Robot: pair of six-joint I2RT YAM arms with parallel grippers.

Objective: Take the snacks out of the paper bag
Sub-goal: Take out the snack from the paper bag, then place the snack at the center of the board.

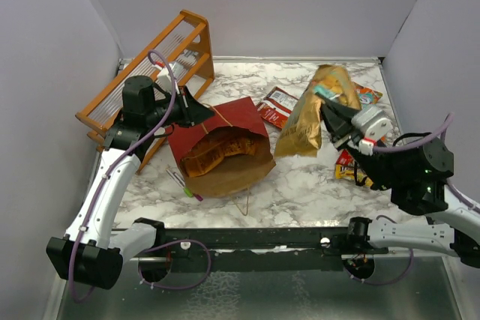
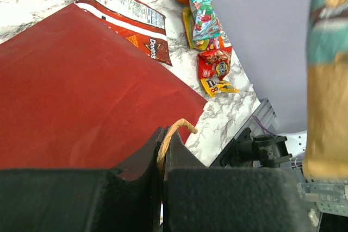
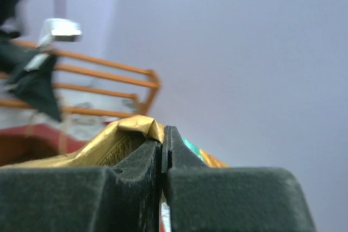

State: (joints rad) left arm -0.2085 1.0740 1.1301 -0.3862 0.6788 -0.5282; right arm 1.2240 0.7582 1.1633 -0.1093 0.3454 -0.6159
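Note:
The paper bag (image 1: 238, 119), dark red outside and brown inside, lies on its side with its mouth toward the arms. An orange-brown snack packet (image 1: 212, 152) shows inside the mouth. My left gripper (image 1: 196, 112) (image 2: 163, 134) is shut on the bag's tan handle (image 2: 178, 127) at the bag's back edge. My right gripper (image 1: 328, 110) (image 3: 163, 134) is shut on the middle of a long gold packet (image 1: 304, 121) (image 3: 117, 140), which hangs above the table right of the bag. A red chips packet (image 1: 276, 106) (image 2: 126, 13) lies flat beside the bag.
An orange wooden rack (image 1: 161, 65) stands at the back left behind the left arm. Small packets lie at the back right (image 1: 367, 95) and under the right arm (image 1: 346, 168). Thin green and pink markers (image 1: 185, 186) and the bag's other handle loop (image 1: 241, 204) lie before the bag.

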